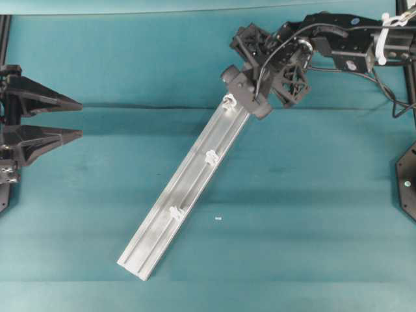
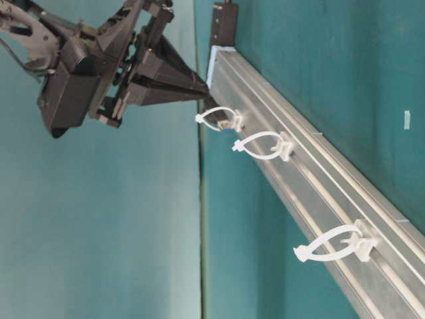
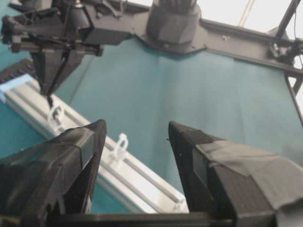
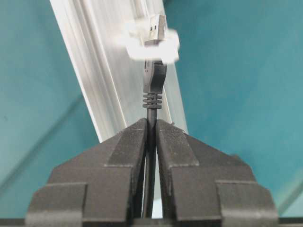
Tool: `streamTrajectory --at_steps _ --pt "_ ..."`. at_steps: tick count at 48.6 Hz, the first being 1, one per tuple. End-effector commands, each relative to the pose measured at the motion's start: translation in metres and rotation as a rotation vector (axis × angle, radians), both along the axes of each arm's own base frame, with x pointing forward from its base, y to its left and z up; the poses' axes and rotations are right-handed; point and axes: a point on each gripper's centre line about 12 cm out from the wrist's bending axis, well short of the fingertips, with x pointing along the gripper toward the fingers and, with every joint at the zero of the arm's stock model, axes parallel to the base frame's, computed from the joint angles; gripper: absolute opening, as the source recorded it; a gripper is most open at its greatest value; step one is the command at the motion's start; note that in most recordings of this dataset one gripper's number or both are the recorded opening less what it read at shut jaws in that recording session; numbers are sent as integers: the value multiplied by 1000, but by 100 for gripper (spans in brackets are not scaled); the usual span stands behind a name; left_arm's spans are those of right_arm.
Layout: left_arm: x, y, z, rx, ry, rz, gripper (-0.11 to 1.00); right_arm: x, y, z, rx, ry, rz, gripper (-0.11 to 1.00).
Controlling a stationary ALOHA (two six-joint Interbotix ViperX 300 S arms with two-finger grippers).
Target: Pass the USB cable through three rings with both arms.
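Overhead, the silver rail [image 1: 184,195] lies diagonally on the teal table [image 1: 305,214]; the right gripper [image 1: 250,97] covers its upper end beside the top ring [image 1: 228,101]. The left gripper [image 1: 71,117] waits well apart, jaws spread. At table level, three rings [image 2: 262,146] stand along the rail. In the right wrist view, the jaws pinch the USB cable [image 4: 150,118], plug pointing along the rail into the ring.

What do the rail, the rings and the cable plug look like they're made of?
Rail: looks like bare aluminium, silver with a brushed sheen and straight grooves along it.
Rings: probably plastic, milky white, slightly see-through thin loops.
Cable plug: shiny metal tip on what looks like black moulded rubber or plastic, with ribbed strain relief; the right gripper is shut on the cable.
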Motion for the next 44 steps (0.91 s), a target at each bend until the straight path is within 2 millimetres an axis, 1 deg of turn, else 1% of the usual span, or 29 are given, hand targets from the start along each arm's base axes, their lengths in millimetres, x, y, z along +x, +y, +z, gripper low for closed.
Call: streamTrajectory --at_steps 1,10,18,24,31,40,41,44 --pt "6 2 6 2 -7 4 64 5 3 1 6 -14 17 10" --pt "20 7 -1 2 5 21 64 8 9 2 42 -38 43 10" --pt "39 21 -10 2 5 65 64 9 10 2 47 -47 62 10" --pt "59 35 -27 -8 61 106 65 9 11 1 52 -48 60 10" --pt "86 53 -51 -27 156 144 67 9 10 1 50 -50 59 10" --pt "124 71 -80 -48 261 166 73 9 7 0 45 -60 47 10" --pt "130 74 -84 -49 274 169 74 8 7 0 47 -62 43 10" --pt "141 80 -91 -54 293 176 76 8 6 -1 55 -64 35 10"
